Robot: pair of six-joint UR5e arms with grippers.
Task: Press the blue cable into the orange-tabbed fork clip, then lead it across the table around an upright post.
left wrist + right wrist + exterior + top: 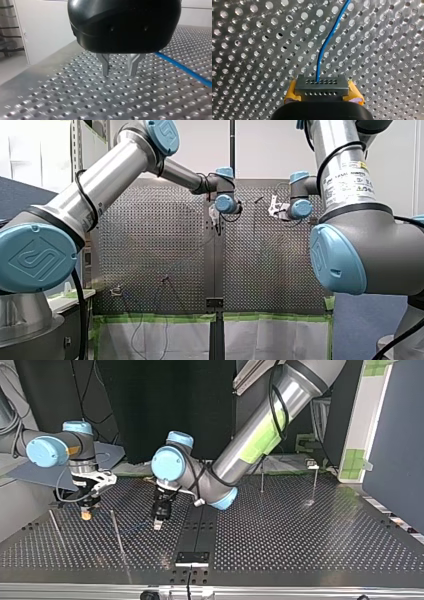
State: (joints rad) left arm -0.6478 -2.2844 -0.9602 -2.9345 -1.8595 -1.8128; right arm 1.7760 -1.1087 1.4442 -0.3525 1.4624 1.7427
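Observation:
The blue cable (322,52) runs over the perforated table (249,50) and ends between the yellow-padded tips of my right gripper (322,87), which is shut on it low over the plate. In the top view my right gripper (86,514) stands at the left, tip down low above the table. My left gripper (119,73), black with metal fingers (105,65), hangs open just above the plate with nothing between them. The cable (182,68) lies beside it. In the top view my left gripper (158,523) is near the middle. I cannot make out the orange-tabbed clip.
Thin upright posts stand on the table in the top view: one (55,529) and another (118,536) near my right gripper, and two more (262,479) (314,485) at the far right. A black rail (198,525) runs down the table's middle.

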